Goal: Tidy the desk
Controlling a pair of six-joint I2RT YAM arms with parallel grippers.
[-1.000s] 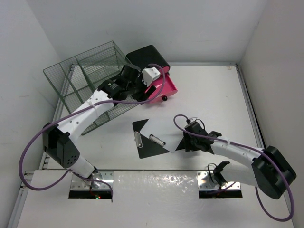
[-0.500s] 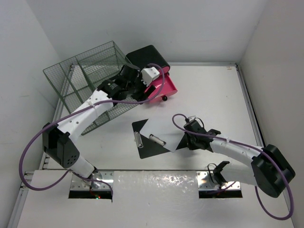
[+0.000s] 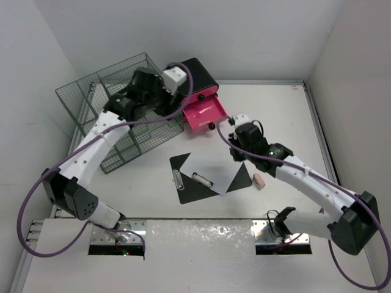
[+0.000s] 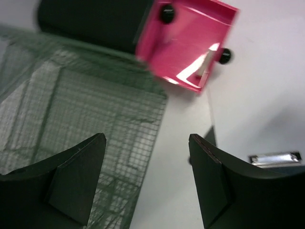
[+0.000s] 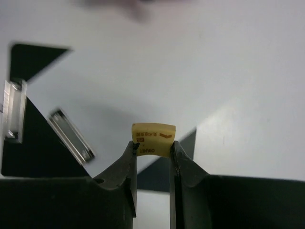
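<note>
The desk [image 3: 287, 116] lies flat beneath both my grippers, spanning the whole workspace. My right gripper [image 5: 153, 144] hangs over it above the clipboard [image 3: 183, 183] and its paper [image 3: 211, 168], fingers clenched on a small yellow tag [image 5: 153, 138]. A pink eraser [image 3: 259, 180] lies on the desk just right of the clipboard. My left gripper [image 4: 147, 139] hovers released, jaws wide, over the rack [image 3: 104, 91]. The drawer [image 4: 190, 43] stands pulled out of the black box [image 3: 192, 72]. A bright streak shows inside it; item or glare, I cannot tell.
</note>
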